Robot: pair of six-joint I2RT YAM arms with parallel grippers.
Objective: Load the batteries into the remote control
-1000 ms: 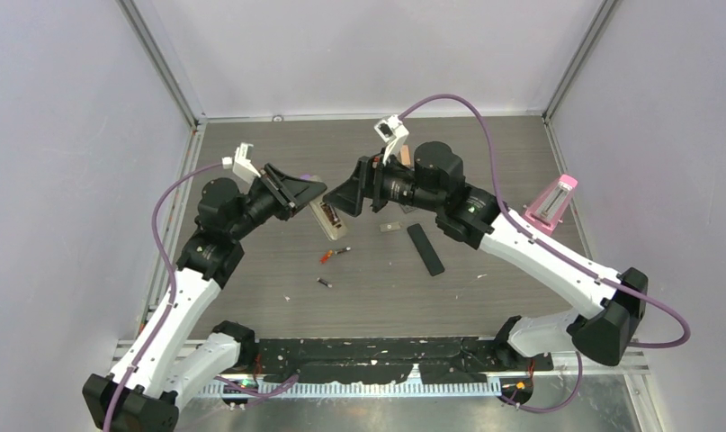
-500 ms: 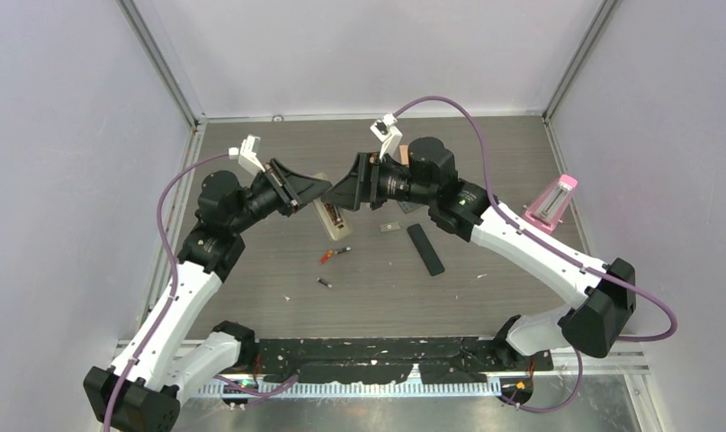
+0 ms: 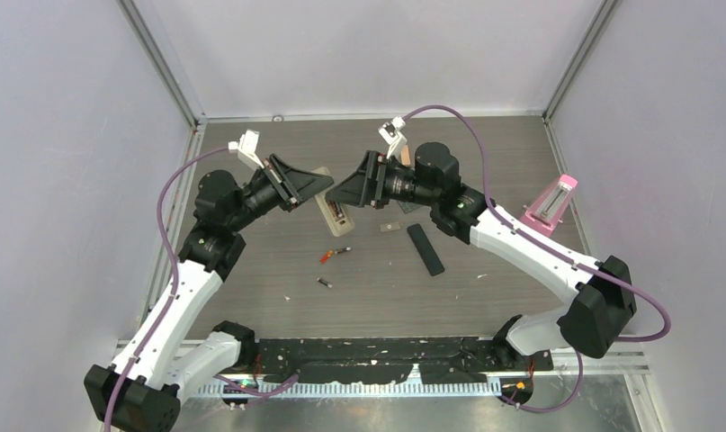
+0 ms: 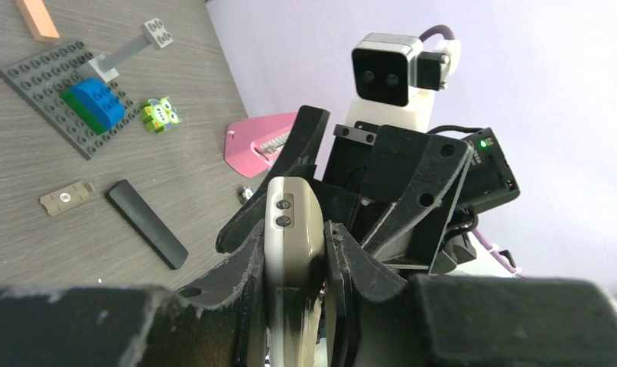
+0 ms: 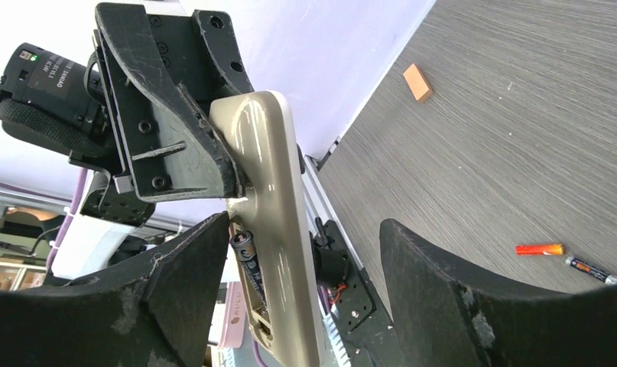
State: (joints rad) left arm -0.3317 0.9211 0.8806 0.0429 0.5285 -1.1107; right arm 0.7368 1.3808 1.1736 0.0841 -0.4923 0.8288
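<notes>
My left gripper (image 4: 293, 256) is shut on the beige remote control (image 4: 293, 222) and holds it up off the table. In the top view the remote control (image 3: 330, 210) hangs between the two arms. My right gripper (image 5: 305, 287) is open and straddles the remote control (image 5: 278, 191) without gripping it. One dark battery (image 5: 248, 264) sits in the open compartment, close beside one right finger (image 5: 186, 287). An orange-red battery (image 3: 327, 257) and a dark one (image 3: 343, 251) lie on the table below, with another dark battery (image 3: 324, 283) nearer the arms.
A black strip (image 3: 425, 249) and a small beige plate (image 3: 390, 227) lie right of the batteries. A pink object (image 3: 550, 202) stands at the right wall. A grey brick plate (image 4: 60, 92) with blocks and an orange block (image 5: 417, 82) sit further back.
The left arm has lifted the remote slightly toward the back. The right gripper has turned a little and stays around the remote.
</notes>
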